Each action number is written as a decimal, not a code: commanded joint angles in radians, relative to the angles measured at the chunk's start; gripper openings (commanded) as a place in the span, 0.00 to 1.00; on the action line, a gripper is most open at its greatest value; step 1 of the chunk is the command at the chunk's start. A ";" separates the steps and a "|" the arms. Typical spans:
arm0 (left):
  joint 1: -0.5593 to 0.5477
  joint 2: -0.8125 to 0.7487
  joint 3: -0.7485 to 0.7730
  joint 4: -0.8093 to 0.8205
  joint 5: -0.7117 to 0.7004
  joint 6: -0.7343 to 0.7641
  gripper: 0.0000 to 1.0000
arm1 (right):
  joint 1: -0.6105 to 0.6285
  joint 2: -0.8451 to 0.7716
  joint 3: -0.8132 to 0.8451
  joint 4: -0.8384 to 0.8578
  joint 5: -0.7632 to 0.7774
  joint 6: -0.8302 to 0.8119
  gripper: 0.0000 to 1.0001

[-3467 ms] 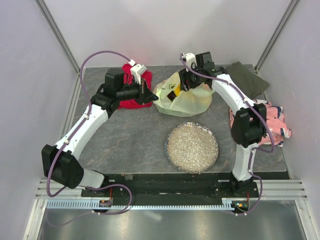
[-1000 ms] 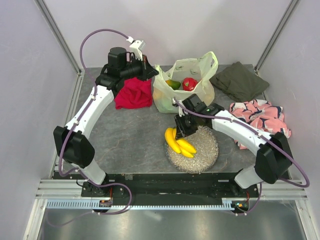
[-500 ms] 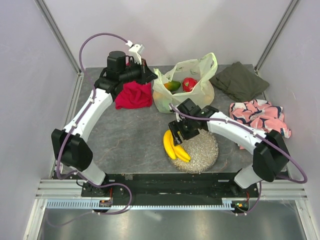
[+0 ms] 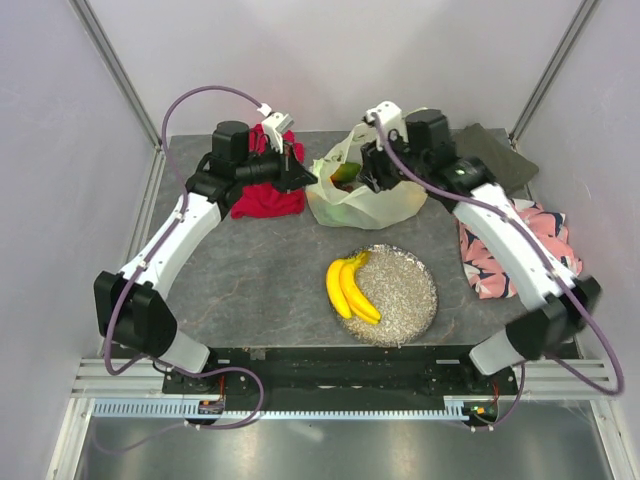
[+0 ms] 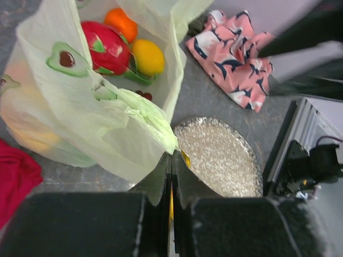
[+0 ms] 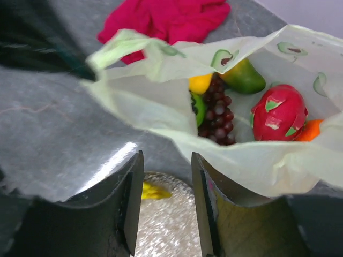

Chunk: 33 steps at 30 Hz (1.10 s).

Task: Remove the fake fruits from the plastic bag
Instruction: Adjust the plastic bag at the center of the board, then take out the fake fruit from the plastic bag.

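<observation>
The plastic bag (image 4: 372, 200) stands at the back middle with its mouth open. My left gripper (image 4: 303, 178) is shut on the bag's left rim (image 5: 161, 134) and holds it up. My right gripper (image 4: 372, 175) is open and empty, just above the bag's mouth (image 6: 214, 144). Inside lie the red dragon fruit (image 6: 278, 112), dark grapes (image 6: 217, 118), mango (image 6: 244, 77), lemon (image 5: 148, 57), orange (image 5: 120, 24) and a bit of green melon (image 6: 197, 107). The banana bunch (image 4: 347, 290) lies on the left side of the round dish (image 4: 400, 300).
A red cloth (image 4: 268, 195) lies left of the bag, under my left wrist. An olive cloth (image 4: 500, 160) lies at the back right. A pink patterned cloth (image 4: 520, 250) lies by the right edge, under my right arm.
My right gripper has let go of the bananas, which now lie on the dish, and has swung back up over the bag. My left gripper still holds the rim, slightly higher.
</observation>
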 commanded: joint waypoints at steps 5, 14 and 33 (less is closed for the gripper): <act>-0.008 -0.124 -0.129 -0.006 0.054 0.064 0.02 | -0.067 0.231 -0.230 0.134 0.236 -0.170 0.41; -0.008 -0.162 -0.195 -0.026 0.064 0.115 0.02 | -0.078 -0.149 -0.538 0.045 0.165 -0.179 0.45; -0.030 -0.081 -0.118 -0.015 0.077 0.089 0.02 | -0.106 0.457 0.048 0.168 0.236 -0.090 0.48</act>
